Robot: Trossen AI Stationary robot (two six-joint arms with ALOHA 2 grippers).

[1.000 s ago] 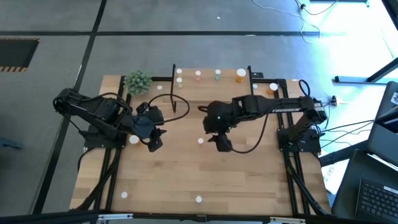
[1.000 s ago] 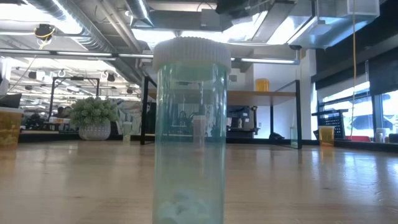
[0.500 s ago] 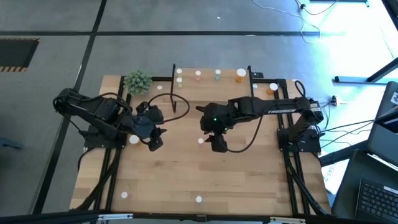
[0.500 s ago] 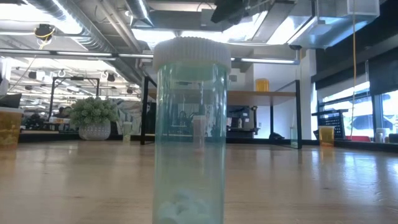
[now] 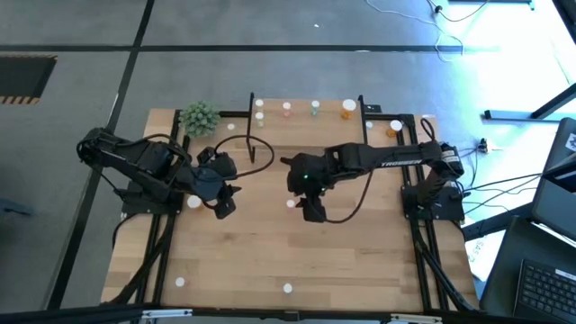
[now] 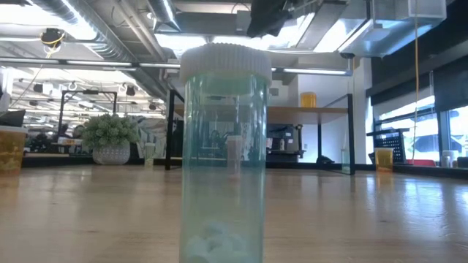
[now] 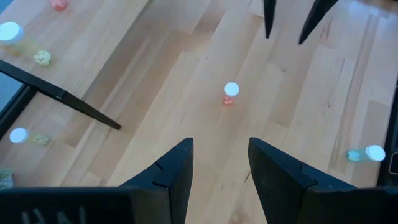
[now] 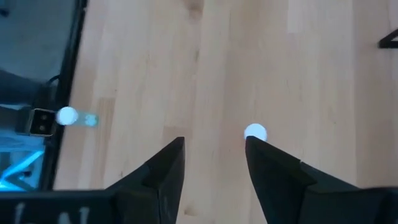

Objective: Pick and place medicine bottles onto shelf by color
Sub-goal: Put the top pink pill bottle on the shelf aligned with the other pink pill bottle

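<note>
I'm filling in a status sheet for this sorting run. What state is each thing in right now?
Left claw: open, empty, above bare table.
Right claw: open, empty, hovering by a white-capped bottle.
Red bottle: upright on the table, untouched.
Teal bottle: upright, capped, near the table's front edge.
Shelf: carries five bottles.

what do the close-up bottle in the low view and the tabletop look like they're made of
Bottle: probably clear teal-tinted plastic; the room shows through its glossy wall. Its ribbed white cap looks like matte plastic. Tabletop: pale wood or wood-look boards, with grain lines and plank seams visible, and a smooth, slightly shiny finish.
</note>
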